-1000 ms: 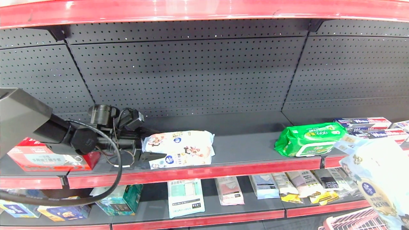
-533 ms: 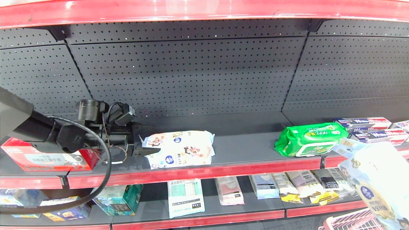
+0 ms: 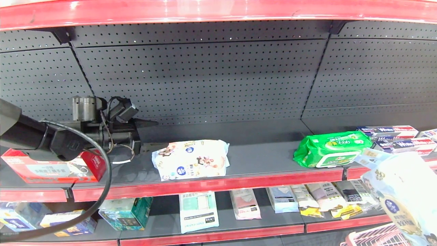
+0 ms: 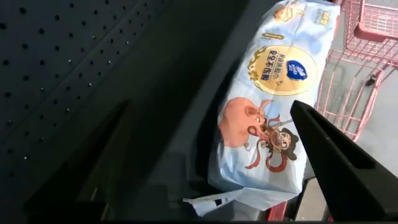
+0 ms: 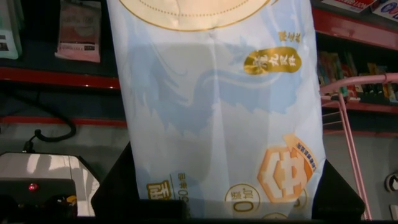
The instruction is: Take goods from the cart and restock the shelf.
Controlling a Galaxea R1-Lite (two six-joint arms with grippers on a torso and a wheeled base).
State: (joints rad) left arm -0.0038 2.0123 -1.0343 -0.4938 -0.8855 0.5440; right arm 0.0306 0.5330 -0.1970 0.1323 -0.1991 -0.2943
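Currently, left gripper point(image 3: 152, 134) jaws stand released beside the wipes pack point(image 3: 191, 159); right gripper point(image 5: 224, 193) grasps 1 soft blue pack point(image 3: 406, 194), which may snag the shelf lip point(image 3: 205, 184).

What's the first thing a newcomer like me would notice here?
The black left claw hangs open beside a white cartoon-printed pack on the grey shelf. At the lower right, the right claw grips a big pale blue pack; a bright green pack lies to its left on the shelf.
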